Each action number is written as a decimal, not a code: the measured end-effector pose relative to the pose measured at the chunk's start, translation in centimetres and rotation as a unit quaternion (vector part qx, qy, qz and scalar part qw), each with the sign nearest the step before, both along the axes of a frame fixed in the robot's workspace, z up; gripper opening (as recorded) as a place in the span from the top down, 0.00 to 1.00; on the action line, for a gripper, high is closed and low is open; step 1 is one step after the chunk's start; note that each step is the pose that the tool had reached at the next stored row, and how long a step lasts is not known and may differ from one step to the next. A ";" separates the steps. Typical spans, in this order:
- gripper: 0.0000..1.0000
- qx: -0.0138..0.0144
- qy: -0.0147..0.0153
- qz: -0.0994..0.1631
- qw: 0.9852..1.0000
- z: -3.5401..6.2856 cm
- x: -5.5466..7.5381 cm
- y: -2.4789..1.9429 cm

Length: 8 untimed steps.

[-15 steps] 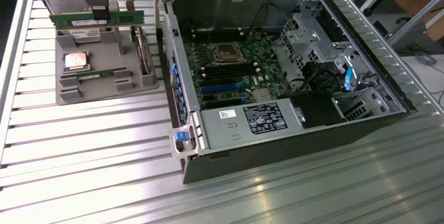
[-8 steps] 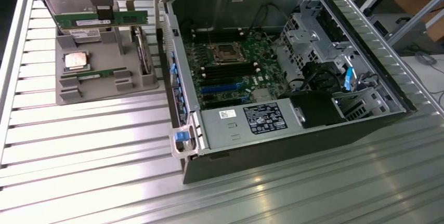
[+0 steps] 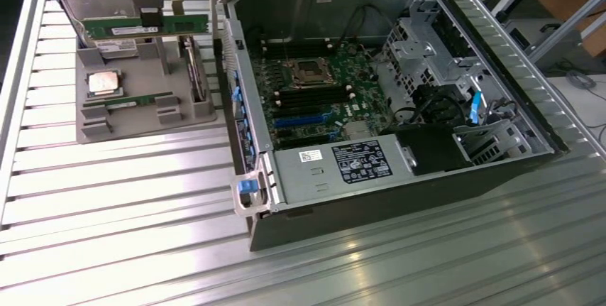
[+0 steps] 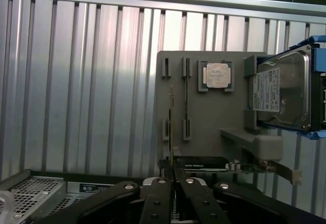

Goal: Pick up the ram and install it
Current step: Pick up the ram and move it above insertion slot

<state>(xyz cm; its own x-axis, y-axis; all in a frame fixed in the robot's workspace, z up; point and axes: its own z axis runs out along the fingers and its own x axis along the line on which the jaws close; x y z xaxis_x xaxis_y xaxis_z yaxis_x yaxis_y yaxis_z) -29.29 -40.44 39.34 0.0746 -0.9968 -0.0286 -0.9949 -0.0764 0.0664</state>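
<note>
Clamping ram [image 3: 184, 23], hard drive [image 4: 282, 89] alongside, CPU [image 4: 217, 75] near

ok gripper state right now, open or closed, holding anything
gripper: closed, holding the ram between its fingers

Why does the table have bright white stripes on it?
In the exterior view, light glares off the ribbed metal table, whitening patches, while inside the computer case the spot beside the power supply sits in shadow; in the wrist view, the table shows softer bright bands and the hard drive shines a little.
</note>
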 end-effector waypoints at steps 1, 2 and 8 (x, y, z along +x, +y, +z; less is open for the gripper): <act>0.87 0.000 0.000 0.000 1.000 0.00 0.1 0.00; 0.87 0.000 0.000 0.000 1.000 0.00 0.2 0.00; 0.87 0.000 0.001 0.000 1.000 0.00 0.8 0.00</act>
